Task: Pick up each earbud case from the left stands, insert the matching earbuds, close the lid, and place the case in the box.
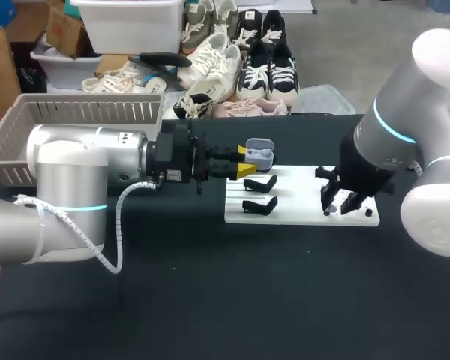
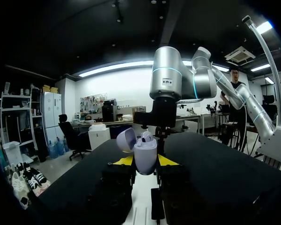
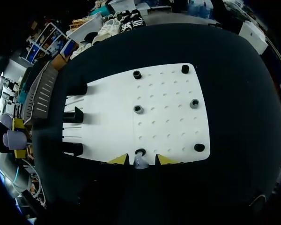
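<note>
As laid out across black counter (image 1: 172, 300): slatted grey box (image 1: 82, 112), far left; left jaws clamped on lilac earbud case (image 1: 259, 156), lid open, raised beside black stands (image 1: 259, 184); white board (image 1: 300, 214); right jaws apart, straddling earbud (image 3: 141, 162) at a board peg.

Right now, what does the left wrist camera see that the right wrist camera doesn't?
Only the left wrist view looks into the open case, where one earbud seems to sit. Only the right wrist view shows the black sockets on the white board, and a second earbud between the open right jaws. Both show the lilac case clamped in the left jaws, and the black table.
</note>
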Tool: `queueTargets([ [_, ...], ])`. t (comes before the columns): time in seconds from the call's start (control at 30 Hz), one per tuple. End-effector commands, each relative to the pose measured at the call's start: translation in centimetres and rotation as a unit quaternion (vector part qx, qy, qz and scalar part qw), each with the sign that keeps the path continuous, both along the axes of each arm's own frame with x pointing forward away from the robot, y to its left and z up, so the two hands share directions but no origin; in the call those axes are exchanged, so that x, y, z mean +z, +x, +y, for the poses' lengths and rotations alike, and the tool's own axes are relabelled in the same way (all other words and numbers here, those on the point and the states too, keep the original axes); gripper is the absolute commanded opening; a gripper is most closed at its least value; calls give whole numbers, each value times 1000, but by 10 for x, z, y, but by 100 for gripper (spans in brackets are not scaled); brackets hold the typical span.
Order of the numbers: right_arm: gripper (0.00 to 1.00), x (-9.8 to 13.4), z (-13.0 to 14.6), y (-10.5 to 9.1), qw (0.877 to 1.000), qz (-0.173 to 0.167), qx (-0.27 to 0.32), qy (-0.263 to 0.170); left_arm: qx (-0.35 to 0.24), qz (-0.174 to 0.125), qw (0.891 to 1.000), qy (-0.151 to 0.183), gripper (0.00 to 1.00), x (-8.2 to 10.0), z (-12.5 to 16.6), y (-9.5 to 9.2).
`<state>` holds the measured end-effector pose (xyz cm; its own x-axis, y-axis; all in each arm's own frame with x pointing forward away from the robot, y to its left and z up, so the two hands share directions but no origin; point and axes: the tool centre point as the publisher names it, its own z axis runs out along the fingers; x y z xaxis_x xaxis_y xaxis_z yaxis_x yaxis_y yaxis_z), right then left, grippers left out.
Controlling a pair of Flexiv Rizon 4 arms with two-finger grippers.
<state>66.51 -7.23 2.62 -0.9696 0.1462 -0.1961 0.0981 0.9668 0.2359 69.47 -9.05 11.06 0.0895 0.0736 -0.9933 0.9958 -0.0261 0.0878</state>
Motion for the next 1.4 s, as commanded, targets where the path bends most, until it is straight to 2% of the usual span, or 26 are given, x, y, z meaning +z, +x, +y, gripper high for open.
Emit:
queueTargets([
  [0.03, 31, -1, 3, -1, 1000, 0, -1, -2, 0, 0, 1000, -1, 0, 0, 0, 1],
  [0.4, 31, -2, 4, 0, 1000, 2, -3, -4, 0, 0, 1000, -1, 0, 0, 0, 1],
  [0.8, 26, -5, 4, 1, 1000, 2, -6, -12, 0, 0, 1000, -1, 0, 0, 0, 1],
  [0.87, 23, -6, 3, 1, 1000, 3, -6, -12, 0, 0, 1000, -1, 0, 0, 0, 1],
  [0.93, 0, -6, 3, 1, 1000, 4, -6, -13, 0, 0, 1000, -1, 0, 0, 0, 1],
  [1.4, 0, 0, -2, -3, 1000, -3, -9, -11, 0, 0, 1000, -1, 0, 0, 0, 1],
])
